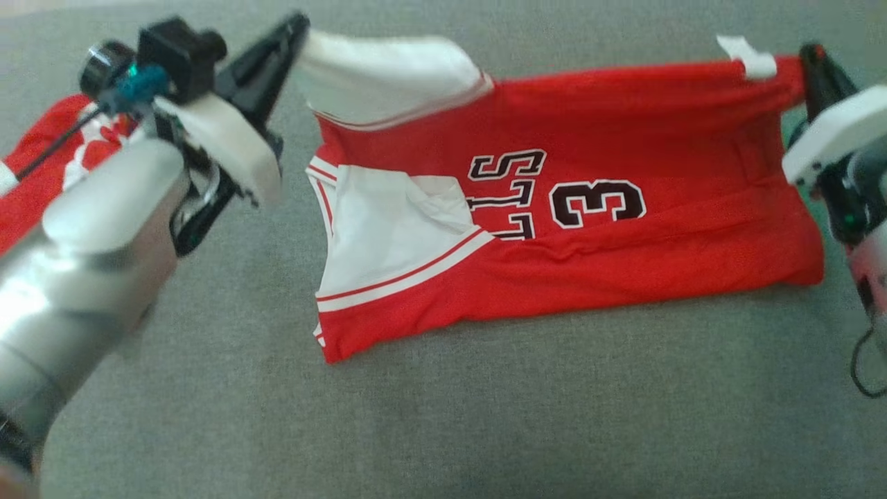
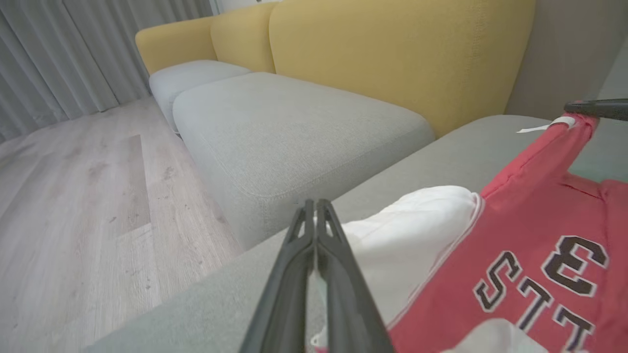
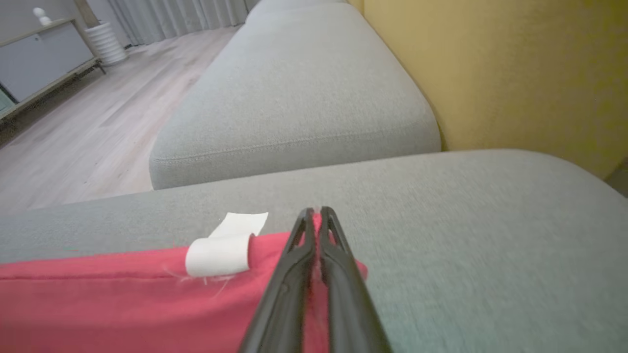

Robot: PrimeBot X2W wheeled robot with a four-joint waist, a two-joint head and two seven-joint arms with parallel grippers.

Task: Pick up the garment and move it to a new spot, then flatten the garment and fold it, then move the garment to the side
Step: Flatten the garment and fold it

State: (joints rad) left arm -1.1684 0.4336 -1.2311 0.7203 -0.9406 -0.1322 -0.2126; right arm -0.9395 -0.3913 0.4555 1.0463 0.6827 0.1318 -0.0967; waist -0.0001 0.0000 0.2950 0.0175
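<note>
Two corners of the red garment (image 1: pixel 624 249) are held taut: its white shoulder edge is clamped in the closed left gripper (image 2: pixel 314 205), and its red hem, by a white tag (image 3: pixel 223 252), in the closed right gripper (image 3: pixel 318 212). The lower part of the garment is laid on a grey sofa cushion (image 1: pixel 485 416). Yellow backrest (image 2: pixel 392 59), pale wood floor (image 2: pixel 73 196) and grey curtains (image 2: pixel 49 59) are noted beyond.

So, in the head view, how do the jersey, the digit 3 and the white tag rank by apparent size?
1. jersey
2. digit 3
3. white tag
The tag is lifted somewhat nearer the camera, yet looks plainly smallest.
</note>
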